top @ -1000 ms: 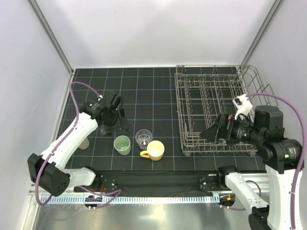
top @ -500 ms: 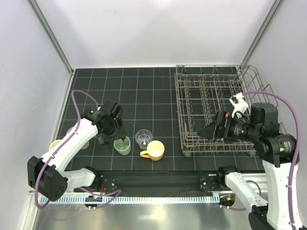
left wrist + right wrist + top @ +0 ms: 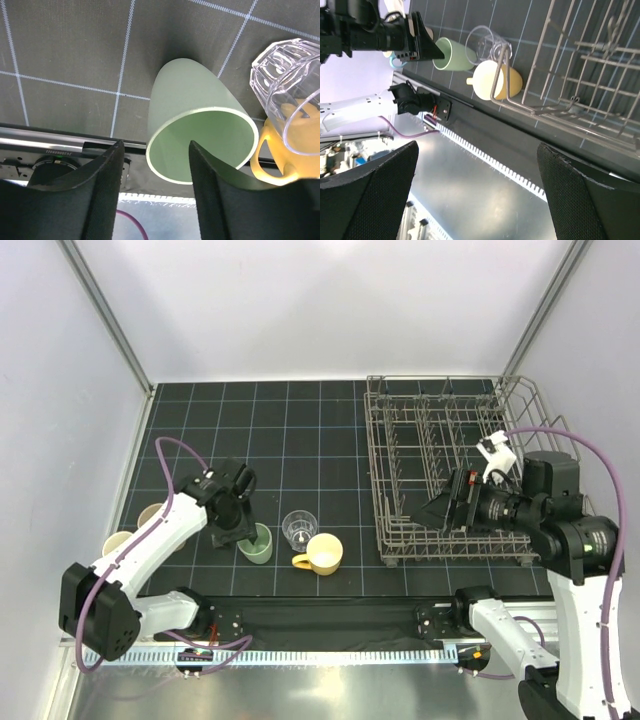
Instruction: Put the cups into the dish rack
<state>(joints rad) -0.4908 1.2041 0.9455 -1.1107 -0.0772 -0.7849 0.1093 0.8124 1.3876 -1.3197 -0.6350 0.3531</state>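
The pale green cup (image 3: 257,543) stands upright on the black mat, with the clear glass (image 3: 299,528) and the yellow mug (image 3: 323,554) to its right. My left gripper (image 3: 241,532) is open at the green cup's left rim. In the left wrist view the cup (image 3: 200,125) has its rim wall between the fingers (image 3: 102,200), and one finger is over its opening. A tan tumbler (image 3: 152,515) and a pale cup (image 3: 116,543) stand at the far left. My right gripper (image 3: 433,517) is open and empty over the front of the grey wire dish rack (image 3: 450,455).
The rack holds no cups. The right wrist view shows the green cup (image 3: 455,55), glass (image 3: 487,42), mug (image 3: 497,80) and the rack's front wires (image 3: 580,65). A metal rail (image 3: 320,652) runs along the near edge.
My left gripper has moved toward me, down to the green cup's rim, uncovering the two cups at the far left. My right arm has barely moved.
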